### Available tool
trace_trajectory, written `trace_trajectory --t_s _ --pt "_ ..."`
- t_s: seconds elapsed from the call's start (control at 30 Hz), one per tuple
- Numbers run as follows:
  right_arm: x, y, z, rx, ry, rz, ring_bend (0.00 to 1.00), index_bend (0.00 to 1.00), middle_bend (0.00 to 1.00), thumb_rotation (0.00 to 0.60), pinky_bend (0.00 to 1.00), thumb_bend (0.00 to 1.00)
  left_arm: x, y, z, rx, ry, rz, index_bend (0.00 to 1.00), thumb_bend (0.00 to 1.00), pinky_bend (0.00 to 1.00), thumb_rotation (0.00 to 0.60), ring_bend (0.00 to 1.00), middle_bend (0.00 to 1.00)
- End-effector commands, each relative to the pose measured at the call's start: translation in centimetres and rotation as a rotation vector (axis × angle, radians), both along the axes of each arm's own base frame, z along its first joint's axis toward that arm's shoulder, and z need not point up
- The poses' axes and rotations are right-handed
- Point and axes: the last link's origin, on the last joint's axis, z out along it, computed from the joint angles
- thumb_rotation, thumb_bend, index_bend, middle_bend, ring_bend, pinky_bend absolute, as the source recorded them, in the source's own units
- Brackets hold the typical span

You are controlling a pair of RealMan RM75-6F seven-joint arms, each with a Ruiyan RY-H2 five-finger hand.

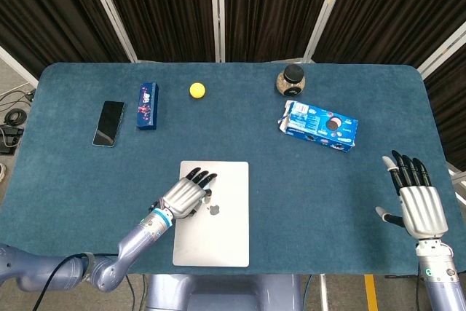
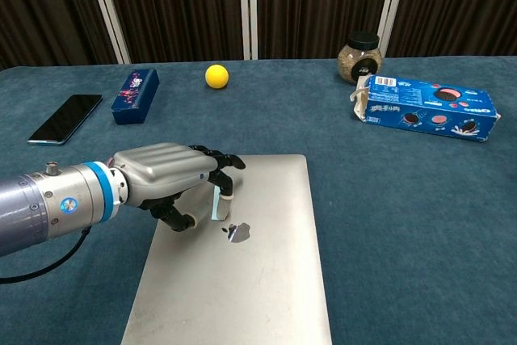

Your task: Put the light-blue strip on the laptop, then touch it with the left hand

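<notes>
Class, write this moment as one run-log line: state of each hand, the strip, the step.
left hand: touches strip | strip: on laptop, released | right hand: open, off to the side | step: touching

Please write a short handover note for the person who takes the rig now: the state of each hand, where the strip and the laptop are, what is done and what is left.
Left hand: over the closed laptop, near its left edge, touching the light-blue strip, which lies flat on the lid beside the logo.
Right hand: open, fingers spread, holding nothing, at the table's right edge.
Done: strip picked up and laid on the laptop.
Left: lift the left hand off the strip.
</notes>
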Motion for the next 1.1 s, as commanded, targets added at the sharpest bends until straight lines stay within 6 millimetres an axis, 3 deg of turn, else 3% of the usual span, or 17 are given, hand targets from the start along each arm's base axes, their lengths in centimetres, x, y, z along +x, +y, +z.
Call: trace_trajectory --t_s 0.03,0.27,0.47,0.67,0.8,0.87,0.93,1.03,1.1 --pt "0.0 0.0 0.0 0.0 0.0 0.0 0.0 0.0 0.0 0.6 0.0 0.0 -0.1 0.0 0.0 0.0 0.004 0.006 0.41 0.71 0.0 0.6 0.0 0.0" --pt "0.0 0.0 0.0 0.001 0.0 0.001 0.0 0.0 0.0 0.6 0.0 0.0 0.0 0.0 0.1 0.001 0.0 0.013 0.41 0.71 0.0 0.6 0.0 0.0" --pt "0.0 0.0 0.0 0.001 -0.001 0.002 0.0 0.0 0.0 0.6 0.0 0.0 0.9 0.5 1.4 0.04 -0.045 0.002 0.41 0.71 0.0 0.6 0.0 0.0" --pt "0.1 0.1 0.0 0.002 -0.002 0.003 0.0 0.0 0.0 0.6 0.0 0.0 1.5 1.4 4.5 0.117 -0.12 0.011 0.38 0.71 0.0 0.6 0.0 0.0" --pt "0.1 0.1 0.1 0.001 -0.005 0.004 0.0 0.0 0.0 0.6 0.0 0.0 0.8 2.0 7.8 0.204 -0.17 0.037 0.27 0.68 0.0 0.6 0.0 0.0" --pt "0.1 0.2 0.1 0.002 -0.006 0.003 0.0 0.0 0.0 0.6 0.0 0.0 0.0 2.2 9.4 0.252 -0.191 0.061 0.17 0.6 0.0 0.6 0.0 0.0" --pt "0.0 0.2 0.1 0.002 -0.007 0.001 0.0 0.0 0.0 0.6 0.0 0.0 -1.1 2.2 10.9 0.297 -0.209 0.088 0.04 0.39 0.0 0.6 0.0 0.0" --pt "-0.1 0.3 0.2 0.003 -0.002 -0.003 0.0 0.0 0.0 0.6 0.0 0.0 -4.5 1.3 14.5 0.409 -0.228 0.155 0.0 0.08 0.0 0.6 0.0 0.0" --pt "-0.1 0.3 0.2 0.003 0.004 -0.002 0.0 0.0 0.0 0.6 0.0 0.0 -6.2 0.3 15.9 0.449 -0.254 0.19 0.0 0.01 0.0 0.6 0.0 0.0"
